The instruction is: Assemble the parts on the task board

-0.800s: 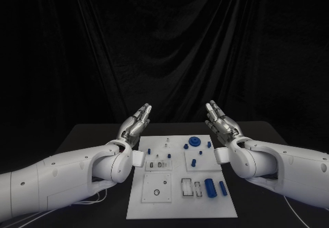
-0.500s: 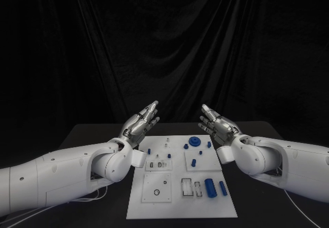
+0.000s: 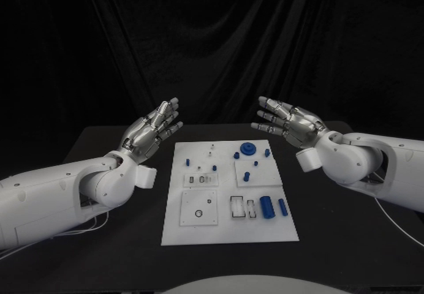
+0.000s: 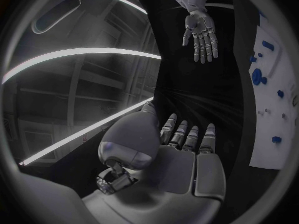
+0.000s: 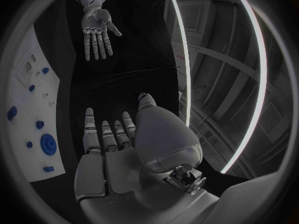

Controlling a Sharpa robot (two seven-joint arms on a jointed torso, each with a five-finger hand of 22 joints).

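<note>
The white task board (image 3: 228,235) lies flat in the middle of the black table. Several blue parts sit on it: a round toothed piece (image 3: 249,149) at the far end, small pegs (image 3: 247,176) near the middle, and two cylinders (image 3: 268,208) lying toward the near right. My left hand (image 3: 152,128) is raised above the table just left of the board's far corner, holding nothing, fingers straight and apart. My right hand (image 3: 287,122) hovers opposite it at the far right corner, fingers spread, also holding nothing. Each wrist view shows its own hand (image 4: 181,154) (image 5: 118,144) and the other hand (image 4: 201,32) (image 5: 96,30).
The black table (image 3: 353,233) extends on both sides of the board, and a dark curtain hangs behind it. The board's edge with blue parts (image 4: 256,76) (image 5: 48,144) shows in both wrist views. A white cable (image 3: 393,223) trails near my right arm.
The head camera has shifted, so the board sits higher in the picture. Relative to the board, my hands have drawn apart, the left further out to its side, and the fingers are more spread.
</note>
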